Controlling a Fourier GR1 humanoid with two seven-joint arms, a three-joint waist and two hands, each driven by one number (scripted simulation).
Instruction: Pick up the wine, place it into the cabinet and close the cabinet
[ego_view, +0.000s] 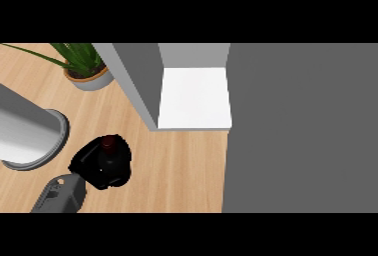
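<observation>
A: Stuff on the left first?
B: Big grey cylinder (28, 132) sat at the far left edge of the wood surface (181, 170), upright, only partly in view. Potted plant (83, 67) stood behind it, near the top, w/ a grey pot.
A: And the wine?
B: Wine (110, 145) stood on the surface just right of the cylinder, dark red cap up. Left hand (102, 165) was curled round it, black fingers wrapping the body, so most of the bottle was hidden. Grey forearm came in from the lower left.
A: Cabinet?
B: Cabinet (193, 97) was further right & back, open, white shelf showing, grey side wall on its left. Wine was well apart from it, not inside. Grey cabinet door (303, 130) filled the whole right side.
A: Right hand?
B: Couldn't see it anywhere.
</observation>
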